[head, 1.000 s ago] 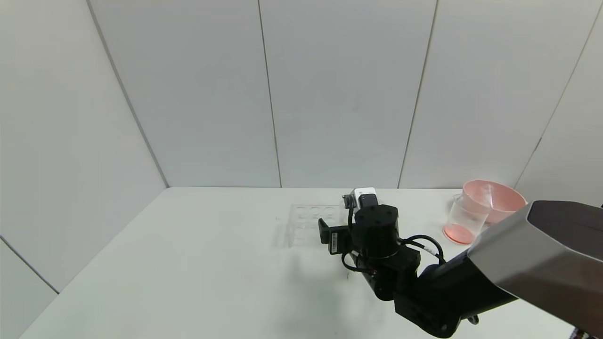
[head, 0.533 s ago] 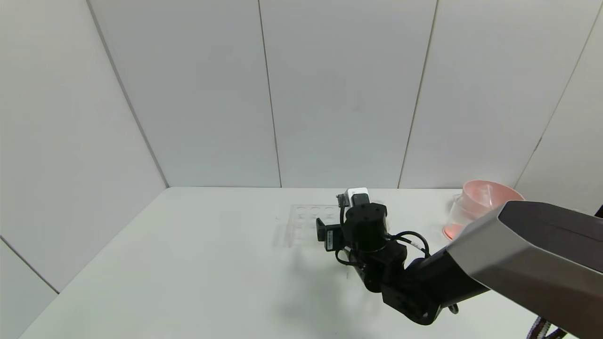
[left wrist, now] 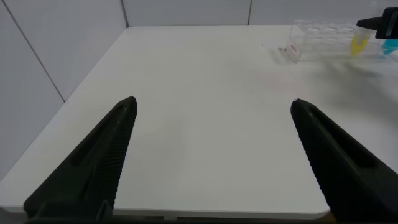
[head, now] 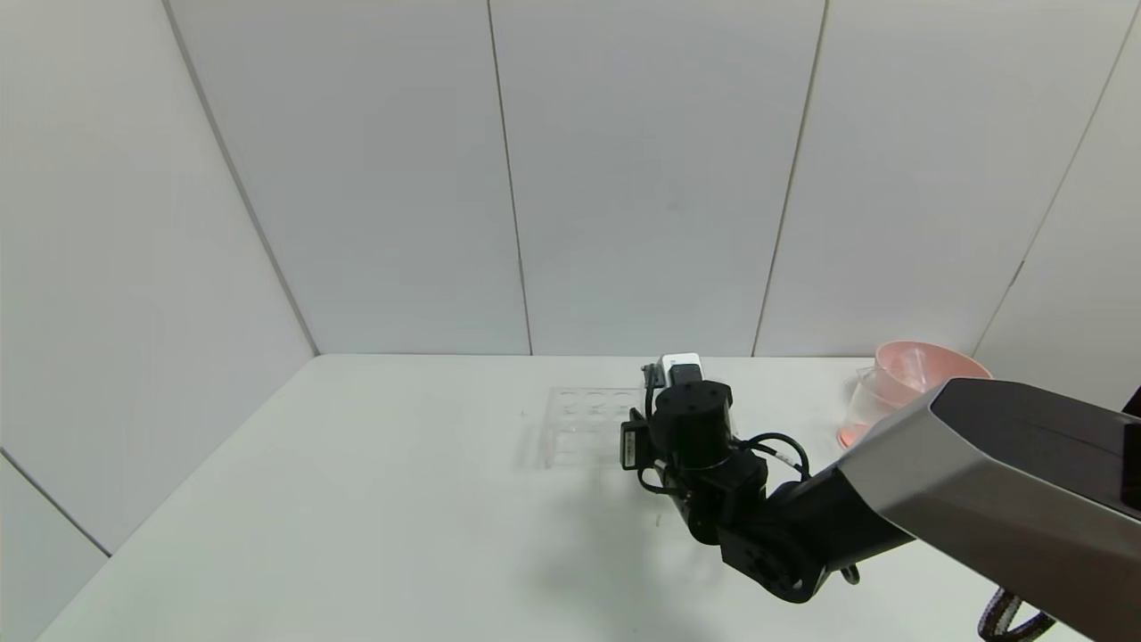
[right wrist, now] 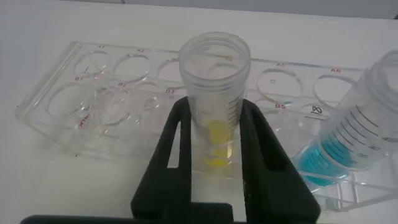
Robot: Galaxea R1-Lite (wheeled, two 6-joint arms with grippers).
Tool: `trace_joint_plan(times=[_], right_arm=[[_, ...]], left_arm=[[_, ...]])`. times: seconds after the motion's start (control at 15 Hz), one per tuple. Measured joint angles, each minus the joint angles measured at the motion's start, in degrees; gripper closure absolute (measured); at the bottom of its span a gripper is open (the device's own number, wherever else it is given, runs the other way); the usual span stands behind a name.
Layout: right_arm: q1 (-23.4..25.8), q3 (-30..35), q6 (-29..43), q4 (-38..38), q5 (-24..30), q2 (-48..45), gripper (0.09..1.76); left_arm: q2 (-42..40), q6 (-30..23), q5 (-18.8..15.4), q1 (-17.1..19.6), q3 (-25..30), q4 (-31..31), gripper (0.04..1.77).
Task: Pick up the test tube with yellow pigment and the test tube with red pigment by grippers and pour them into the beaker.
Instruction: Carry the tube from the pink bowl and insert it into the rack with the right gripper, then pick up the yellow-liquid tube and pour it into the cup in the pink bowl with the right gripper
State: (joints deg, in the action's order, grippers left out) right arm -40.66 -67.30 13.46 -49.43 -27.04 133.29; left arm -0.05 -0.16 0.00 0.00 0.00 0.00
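Right gripper (right wrist: 214, 163) clamps test tube with yellow pigment (right wrist: 214, 106), tube upright, at clear rack (right wrist: 93, 99). Tube with blue liquid (right wrist: 351, 140) stands beside it in rack. Left gripper (left wrist: 211, 155) high over table (left wrist: 205, 112), fingers spread wide, empty. Farther right, beaker (head: 866, 403) touches pink bowl (head: 927, 367). Red tube not visible.

A white worktop (head: 374, 499) fills a corner enclosed by pale grey panelled walls (head: 642, 178) with thin vertical seams, evenly lit

The upright yellow-pigment test tube (right wrist: 216, 118) stands in the rack; the beaker (head: 866, 406) holds red liquid.
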Motion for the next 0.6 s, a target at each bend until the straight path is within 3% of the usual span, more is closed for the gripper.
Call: trace_joint_plan(times=[0.6], right_arm=[[-0.18,-0.39,-0.24,-0.22,0.28,-0.61,1.33]], left_arm=[[0.0,0.0,0.0,0.0,0.0,0.0,0.05]])
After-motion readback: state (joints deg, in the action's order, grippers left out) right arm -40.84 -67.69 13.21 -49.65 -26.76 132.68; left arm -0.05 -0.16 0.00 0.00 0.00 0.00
